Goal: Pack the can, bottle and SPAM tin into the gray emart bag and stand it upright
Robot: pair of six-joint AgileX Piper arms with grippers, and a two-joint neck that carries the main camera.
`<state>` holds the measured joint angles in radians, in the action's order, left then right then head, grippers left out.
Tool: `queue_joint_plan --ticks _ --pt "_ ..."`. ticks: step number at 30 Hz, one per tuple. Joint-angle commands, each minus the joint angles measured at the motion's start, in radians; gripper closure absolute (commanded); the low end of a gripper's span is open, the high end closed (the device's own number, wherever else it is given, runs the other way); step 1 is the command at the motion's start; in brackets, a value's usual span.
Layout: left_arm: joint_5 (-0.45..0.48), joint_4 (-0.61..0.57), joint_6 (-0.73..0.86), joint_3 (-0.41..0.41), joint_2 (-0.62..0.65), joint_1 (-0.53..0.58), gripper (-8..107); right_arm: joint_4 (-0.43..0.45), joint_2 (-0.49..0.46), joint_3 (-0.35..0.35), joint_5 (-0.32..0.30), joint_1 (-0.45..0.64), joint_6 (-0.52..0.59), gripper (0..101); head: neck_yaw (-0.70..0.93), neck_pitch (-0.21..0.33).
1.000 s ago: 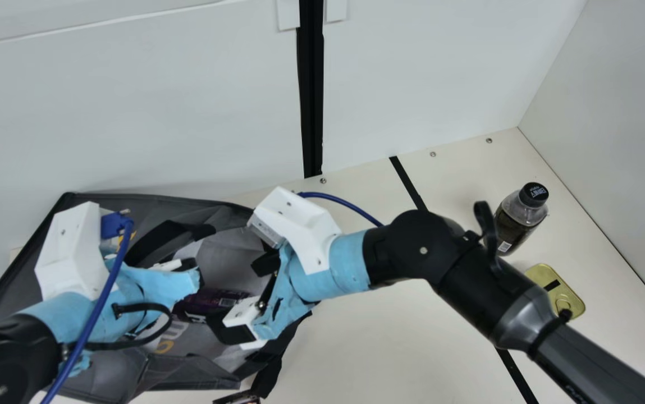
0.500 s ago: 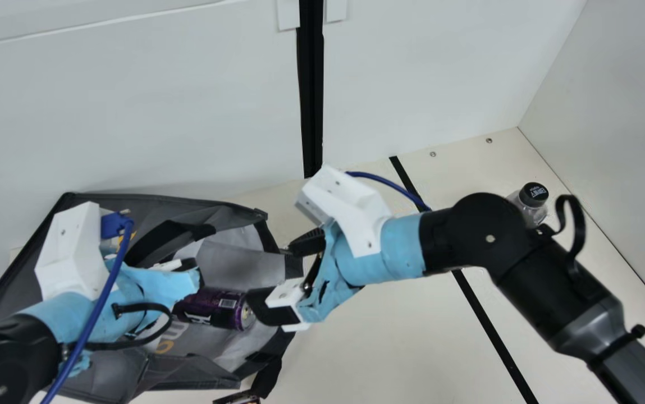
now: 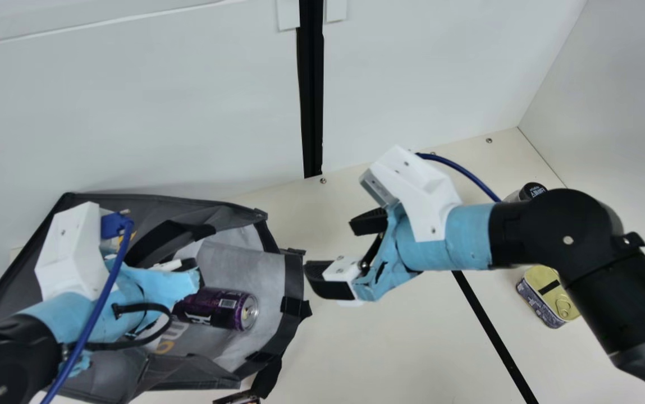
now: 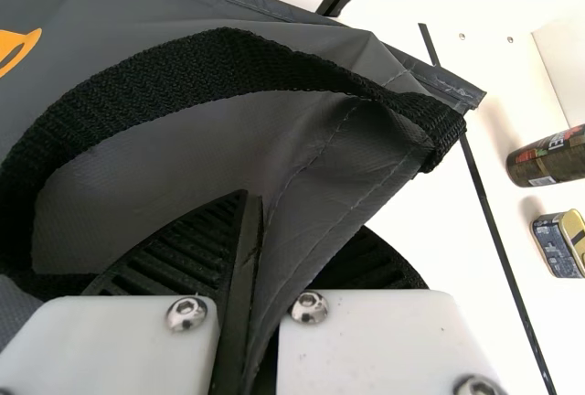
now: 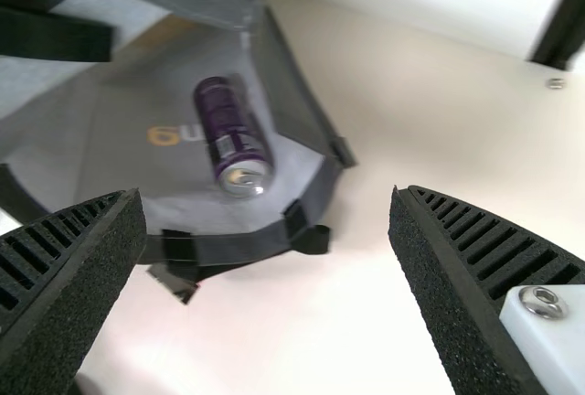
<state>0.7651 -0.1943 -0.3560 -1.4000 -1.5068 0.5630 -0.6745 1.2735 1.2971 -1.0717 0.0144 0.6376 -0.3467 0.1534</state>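
Observation:
In the main view my left gripper (image 3: 187, 268) is over the gray bag (image 3: 243, 261), which lies on its side, mouth toward the right. The left wrist view shows my left gripper (image 4: 256, 276) shut on a fold of the bag's fabric (image 4: 302, 203). The purple can (image 3: 221, 308) lies inside near the mouth. My right gripper (image 3: 336, 252) stands open and holds nothing, right of the mouth; in the right wrist view my right gripper (image 5: 270, 276) has its fingers wide apart. The bottle (image 3: 527, 192) and the SPAM tin (image 3: 549, 297) are at the right, partly behind my right arm.
White walls (image 3: 440, 73) stand behind and at the right of the table (image 3: 378, 348). A black tape line (image 3: 493, 336) crosses the table between the bag and the tin. A small dark item (image 3: 238, 398) lies at the main view's bottom edge, by the bag's strap.
My right gripper has backed out of the bag's mouth toward the right, leaving the can lying inside, now in plain sight. My left arm has kept still.

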Motion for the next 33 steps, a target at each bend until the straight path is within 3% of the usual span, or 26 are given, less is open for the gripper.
queue_joint_plan --ticks 1,33 --pt "0.0 0.0 0.0 0.0 0.0 0.0 107 0.018 -0.009 -0.002 0.0 0.024 -0.007 6 -0.002 0.021" --pt "0.0 0.0 0.0 0.0 0.0 0.0 107 0.481 -0.145 -0.002 0.059 0.232 -0.254 6 -0.002 0.021"
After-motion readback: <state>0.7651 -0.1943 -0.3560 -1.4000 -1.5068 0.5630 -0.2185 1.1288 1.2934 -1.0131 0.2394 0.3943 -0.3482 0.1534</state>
